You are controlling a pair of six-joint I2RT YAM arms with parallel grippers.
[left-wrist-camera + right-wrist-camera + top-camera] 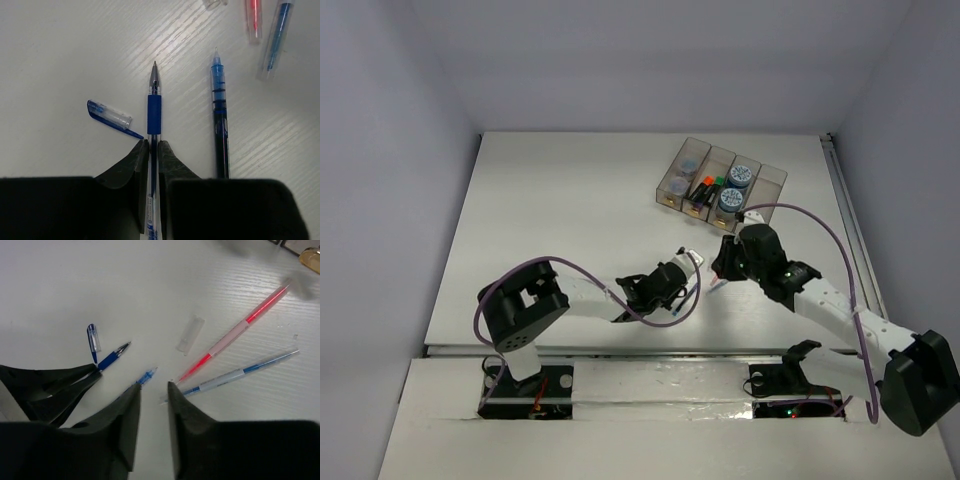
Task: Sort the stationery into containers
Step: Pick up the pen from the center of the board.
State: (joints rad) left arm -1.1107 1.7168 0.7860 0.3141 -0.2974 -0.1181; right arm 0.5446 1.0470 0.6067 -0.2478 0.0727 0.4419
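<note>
My left gripper (153,145) is shut on the barrel of a blue pen (154,112) with a blue grip, low over the table; its loose blue cap (107,116) lies just left. A darker blue pen (220,125) lies parallel on the right. My right gripper (154,387) is open and empty, its jaws above the table between that pen's tip (146,376) and a red pen (235,332) and a pale blue pen (240,374). The containers (770,185) stand at the back right, holding two patterned rolls (744,176) and short markers (705,188).
A clear cap (190,334) lies beside the red pen. The left gripper's fingers (60,385) show close to the left of my right jaws. In the top view both grippers, left (682,272) and right (723,268), meet near the table's middle front.
</note>
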